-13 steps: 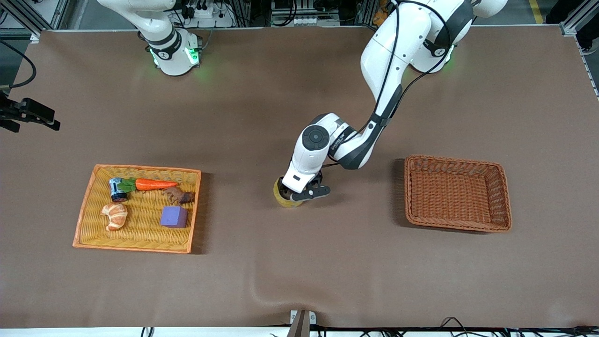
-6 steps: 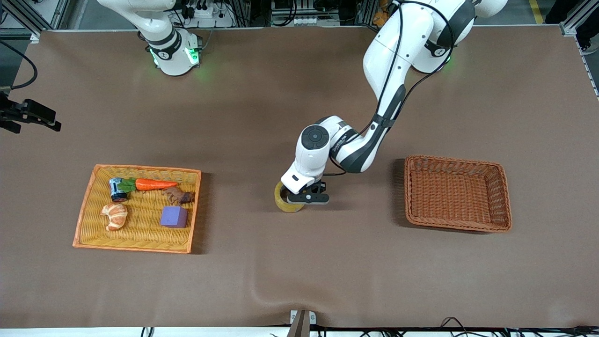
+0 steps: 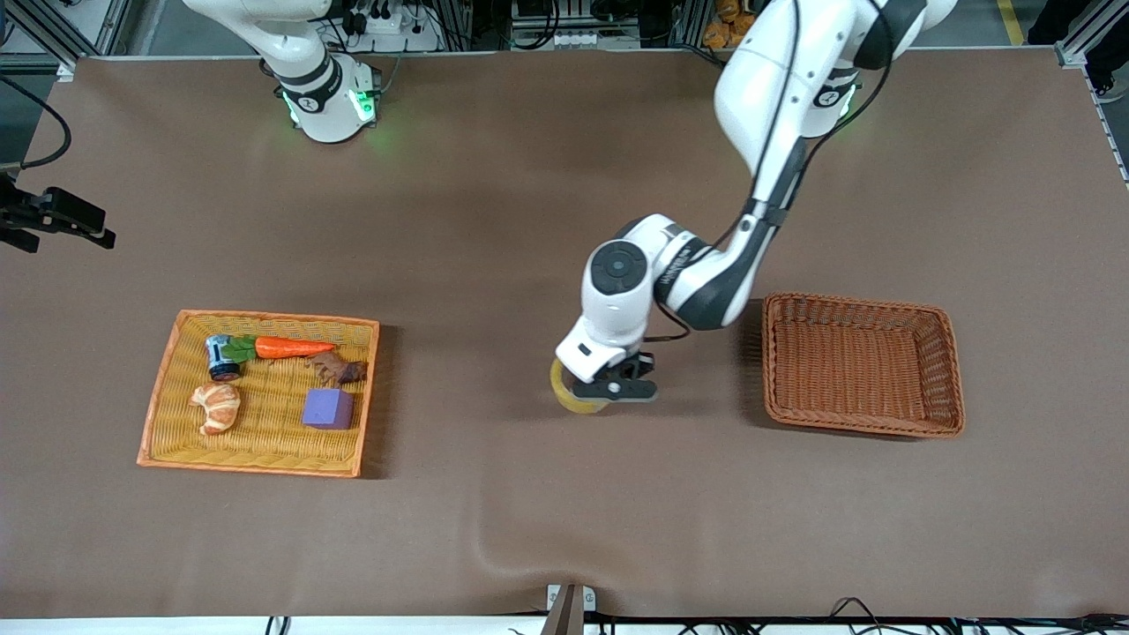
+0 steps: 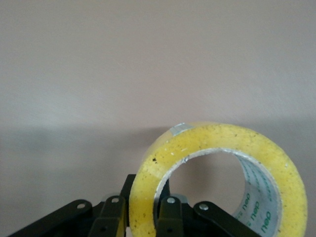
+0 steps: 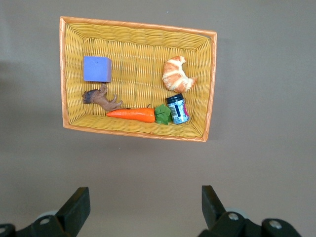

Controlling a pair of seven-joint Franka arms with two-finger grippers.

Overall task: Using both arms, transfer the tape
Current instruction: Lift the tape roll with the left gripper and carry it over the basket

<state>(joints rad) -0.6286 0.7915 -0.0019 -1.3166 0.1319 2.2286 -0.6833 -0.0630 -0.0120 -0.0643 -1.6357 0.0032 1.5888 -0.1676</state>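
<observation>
The tape (image 3: 569, 394) is a yellow translucent roll held on edge. My left gripper (image 3: 609, 388) is shut on its rim and holds it just over the bare table, between the two baskets. In the left wrist view the tape (image 4: 217, 138) stands upright with its wall pinched between the gripper's (image 4: 143, 202) black fingers (image 4: 170, 207); the grey core with green print shows inside. My right gripper (image 5: 145, 197) is open and empty, high over the table beside the yellow basket (image 5: 138, 22), and waits.
The yellow basket (image 3: 265, 315) at the right arm's end holds a carrot (image 3: 291, 347), a croissant (image 3: 217, 406), a purple cube (image 3: 328, 408), a brown toy animal (image 3: 337, 368) and a small can (image 3: 220, 356). An empty brown wicker basket (image 3: 860, 304) stands at the left arm's end.
My left gripper has lifted and carried the tape toward the brown basket. The right gripper has not moved.
</observation>
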